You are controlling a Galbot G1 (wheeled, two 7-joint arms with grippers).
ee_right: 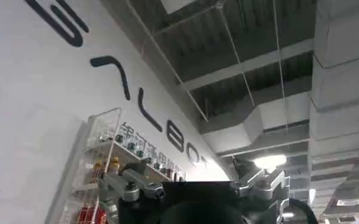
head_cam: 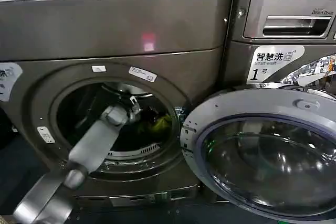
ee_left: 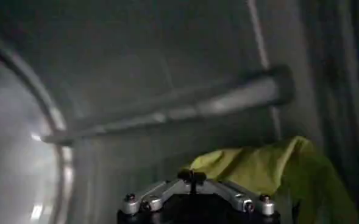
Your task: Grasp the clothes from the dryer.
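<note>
The left gripper (head_cam: 137,107) is reaching through the round mouth of the dryer (head_cam: 115,35), its arm slanting up from the lower left of the head view and its tip sitting inside the drum. The clothes (head_cam: 157,124) are lying on the drum floor, just beyond the tip and toward the robot's right, so the coming move is turning on a short push deeper and rightward. The left arm is plainly the nearer one. Whether the left jaws are spread or pressed together I cannot tell, since the fingertips are hidden in every view; nothing yellow-green is showing between them. The left wrist view is giving what the head view cannot: the clothes (ee_left: 270,173) are bunching into a crumpled mound with a raised peak, resting against the drum wall under a long baffle bar (ee_left: 185,106), lying ahead of the gripper body and off to one side, apart from it as far as I can judge. The head view alone is showing the open door (head_cam: 262,150) swung to the right, beside the LG machine (head_cam: 289,14). The right gripper (ee_right: 194,201) is parked well away, pointing up at a ceiling and a lettered wall; its jaws I cannot tell either.
</note>
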